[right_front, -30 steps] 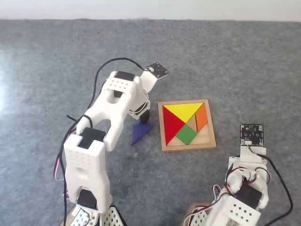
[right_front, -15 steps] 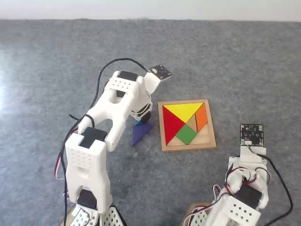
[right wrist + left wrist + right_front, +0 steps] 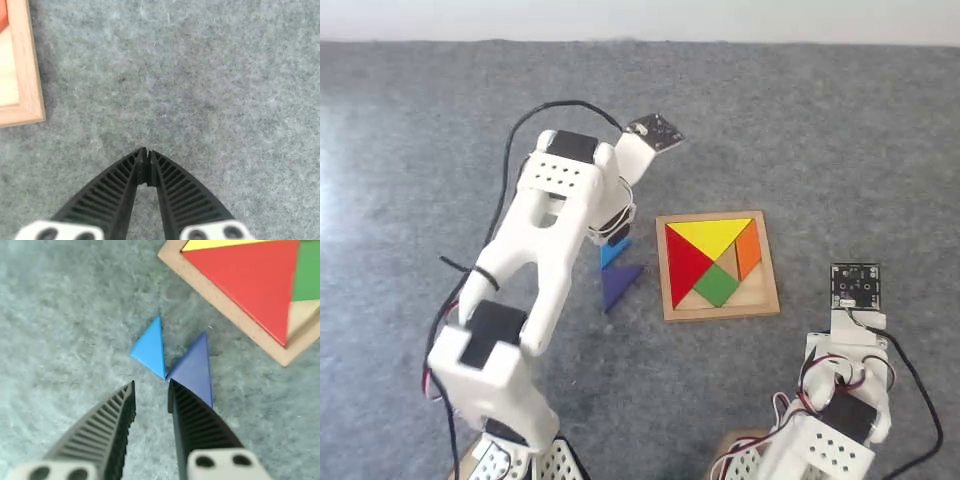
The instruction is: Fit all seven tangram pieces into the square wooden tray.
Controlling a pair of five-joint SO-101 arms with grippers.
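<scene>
Grey felt bench, left to right: my left pincer (image 3: 150,387) has drawn back with its jaws apart, uncovering a light blue triangle (image 3: 151,346) that lies flat on the bench, its corner touching the indigo triangle (image 3: 195,367). Both sit just beside the wooden tray (image 3: 220,297), not in it. I judge at least two pieces are left to seat. My right pincer (image 3: 148,165) rests closed and empty beyond the tray.

Bright, soft, even light falls from above on the grey felt table (image 3: 840,130); the white left arm (image 3: 535,250) lays only a faint, diffuse shadow beneath itself. The wooden tray (image 3: 22,65) throws a thin darker band along its outer edge; the dark-blue triangle (image 3: 195,367) has a slight shadow on the felt.
</scene>
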